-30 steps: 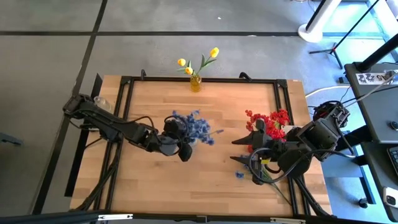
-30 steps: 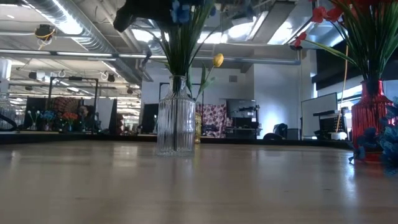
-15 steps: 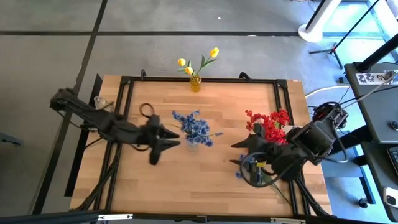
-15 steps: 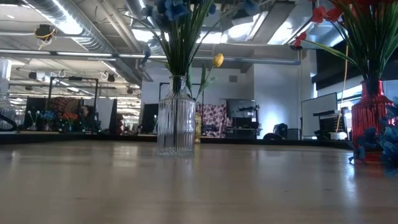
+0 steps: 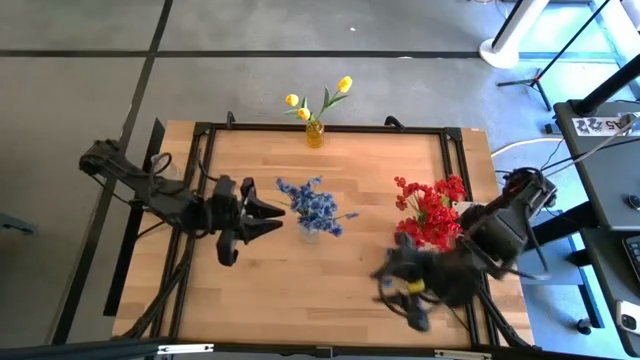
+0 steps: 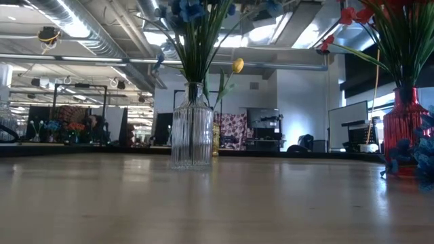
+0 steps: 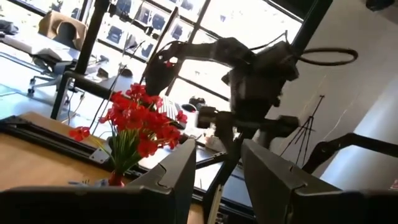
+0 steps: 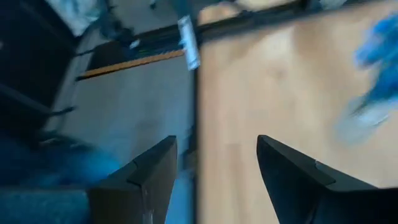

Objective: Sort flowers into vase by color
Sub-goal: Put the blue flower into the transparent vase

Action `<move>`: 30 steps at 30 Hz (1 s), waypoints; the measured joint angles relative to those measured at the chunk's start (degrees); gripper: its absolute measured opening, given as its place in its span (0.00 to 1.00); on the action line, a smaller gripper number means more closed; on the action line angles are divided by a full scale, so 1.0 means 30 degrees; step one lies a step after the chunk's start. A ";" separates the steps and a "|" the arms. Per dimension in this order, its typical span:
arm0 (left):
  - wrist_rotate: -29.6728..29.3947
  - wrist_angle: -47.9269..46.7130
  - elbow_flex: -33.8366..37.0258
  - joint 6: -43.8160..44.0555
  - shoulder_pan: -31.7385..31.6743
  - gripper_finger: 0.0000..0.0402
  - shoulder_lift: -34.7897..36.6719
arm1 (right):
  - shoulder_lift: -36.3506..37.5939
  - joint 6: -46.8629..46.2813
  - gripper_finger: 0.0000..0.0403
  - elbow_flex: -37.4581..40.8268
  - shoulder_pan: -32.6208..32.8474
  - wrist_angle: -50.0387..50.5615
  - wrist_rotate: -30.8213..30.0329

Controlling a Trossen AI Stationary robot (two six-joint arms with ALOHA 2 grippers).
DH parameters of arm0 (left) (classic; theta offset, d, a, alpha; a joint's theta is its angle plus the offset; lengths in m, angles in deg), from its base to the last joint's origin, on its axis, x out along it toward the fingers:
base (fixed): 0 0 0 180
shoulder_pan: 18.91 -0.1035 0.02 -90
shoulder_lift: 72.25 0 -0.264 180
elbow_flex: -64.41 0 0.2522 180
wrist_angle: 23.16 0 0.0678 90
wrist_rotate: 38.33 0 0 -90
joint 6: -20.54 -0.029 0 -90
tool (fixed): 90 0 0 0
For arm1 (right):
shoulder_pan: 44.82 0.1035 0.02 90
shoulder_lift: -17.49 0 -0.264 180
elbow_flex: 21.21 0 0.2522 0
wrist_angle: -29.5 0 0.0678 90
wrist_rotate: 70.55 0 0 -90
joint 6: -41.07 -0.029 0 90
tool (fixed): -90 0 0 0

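Note:
Blue flowers [image 5: 313, 208] stand with their stems in a clear ribbed vase [image 6: 191, 135] at mid-table. Red flowers [image 5: 432, 207] stand in a red vase [image 6: 401, 132] on the right, and yellow buds [image 5: 318, 100] in a small vase at the far edge. A loose blue sprig [image 6: 424, 152] lies on the table by the red vase and the blue flowers in the clear vase show as a blue blur [image 8: 379, 46] in the right wrist view. My left gripper [image 5: 272, 220] is open, just left of the blue flowers. My right gripper [image 5: 405, 290] is open near the near edge, in front of the red flowers.
A black frame [image 5: 205, 130] runs around the wooden tabletop. Bare wood lies between the vases and along the near edge. The left wrist view looks across at the red flowers [image 7: 137, 124] and the right arm [image 7: 255, 68]. Stands and a desk are beyond the table's right side.
My left gripper has drawn back from over the blue flowers toward the table's left edge, and the flowers stay standing in the clear vase. My right gripper has swung away from the red flowers toward the near edge, and it shows blurred.

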 joint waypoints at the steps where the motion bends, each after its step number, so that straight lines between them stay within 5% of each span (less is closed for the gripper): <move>1: -0.0001 0.0011 0.0000 0.0032 0.0000 0.31 -0.0077 | -0.0041 -0.0876 0.55 -0.0006 0.0516 0.0150 0.0295; 9: 0.0003 -0.0042 0.0000 0.0574 0.0007 0.31 -0.0438 | -0.1894 -0.9614 0.55 0.0000 0.5640 0.0592 0.0363; 17: -0.0449 -0.0018 0.0000 0.0607 -0.0007 0.31 -0.0438 | -0.4088 -1.7161 0.55 0.0008 0.8407 0.2634 0.0393; 25: -0.1317 -0.0034 0.0000 0.1246 0.0160 0.31 -0.1348 | -0.5824 -2.1854 0.55 0.0112 0.7735 0.9084 0.2411; 30: -0.1295 -0.0045 0.0000 0.1707 0.0220 0.31 -0.2081 | -0.5736 -2.2039 0.55 0.2479 0.5880 0.9948 0.3526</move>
